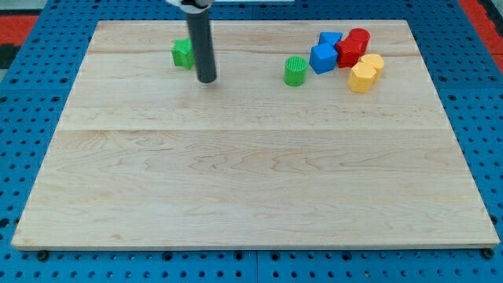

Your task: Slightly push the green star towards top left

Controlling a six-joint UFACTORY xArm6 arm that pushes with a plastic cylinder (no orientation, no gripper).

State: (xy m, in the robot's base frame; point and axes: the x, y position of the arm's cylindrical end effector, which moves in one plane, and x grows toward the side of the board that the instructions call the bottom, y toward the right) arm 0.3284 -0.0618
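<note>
The green star (pixel 182 53) lies near the view's top left of the wooden board (pixel 251 189), partly hidden behind my dark rod. My tip (pixel 207 79) rests on the board just to the lower right of the star, very close to it; I cannot tell whether they touch.
A green cylinder (pixel 295 71) stands right of centre at the top. Further right sits a cluster: two blue blocks (pixel 323 56) (pixel 330 38), two red blocks (pixel 349 52) (pixel 359 37) and two yellow blocks (pixel 362 77) (pixel 373 63). Blue pegboard surrounds the board.
</note>
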